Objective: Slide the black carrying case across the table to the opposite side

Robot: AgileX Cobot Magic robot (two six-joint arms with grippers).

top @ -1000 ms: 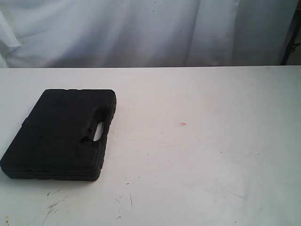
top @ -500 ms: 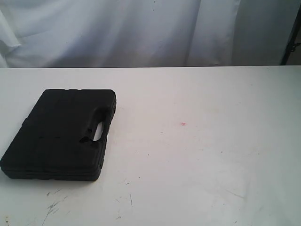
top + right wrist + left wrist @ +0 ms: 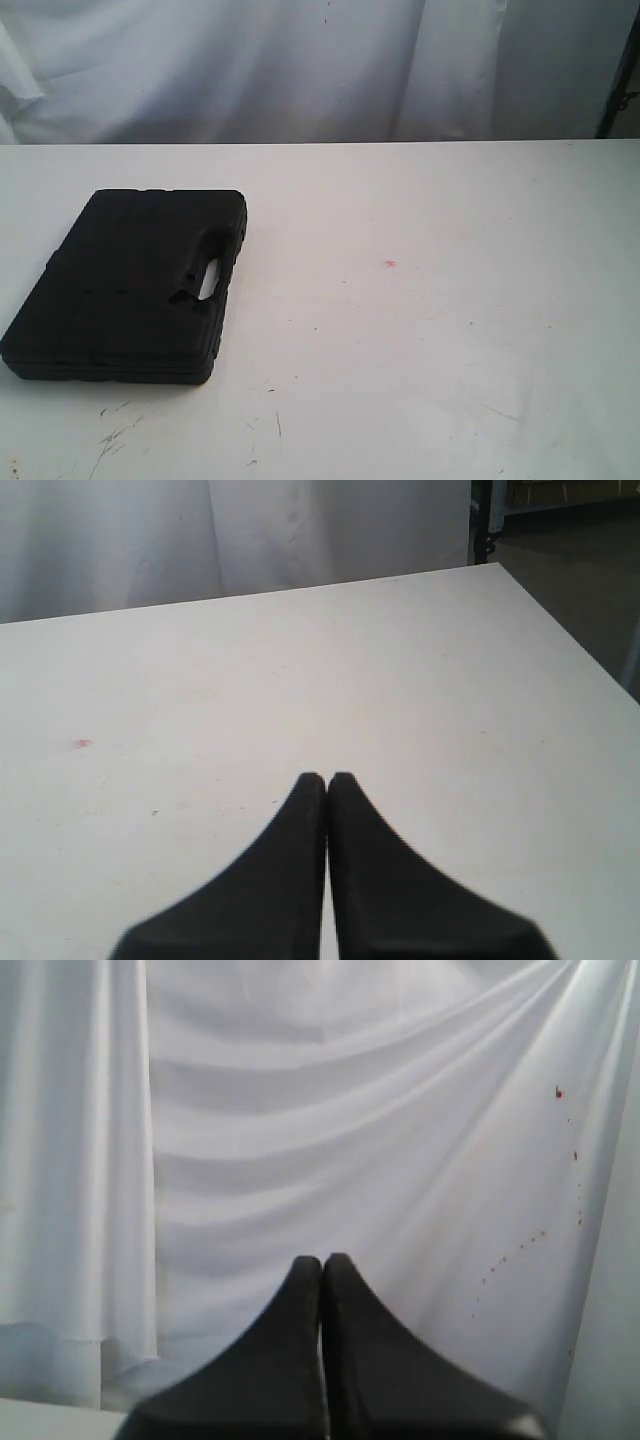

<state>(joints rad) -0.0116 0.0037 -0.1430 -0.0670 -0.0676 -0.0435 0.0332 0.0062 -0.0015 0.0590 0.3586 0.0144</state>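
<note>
The matte black case (image 3: 125, 285) lies flat on the left side of the white table (image 3: 420, 330), its handle slot (image 3: 209, 279) turned toward the table's middle. Neither arm shows in the exterior view. In the left wrist view my left gripper (image 3: 322, 1260) is shut with nothing in it, and only white curtain lies behind it. My right gripper (image 3: 327, 778) is shut too, empty, above bare white table (image 3: 300, 670). The case appears in neither wrist view.
A small red speck (image 3: 389, 263) marks the tabletop right of centre; the red speck (image 3: 82, 744) also shows in the right wrist view. Dark scuffs (image 3: 115, 435) lie near the front edge. A white curtain (image 3: 300, 60) hangs behind the table. A dark stand (image 3: 620, 70) rises at the far right.
</note>
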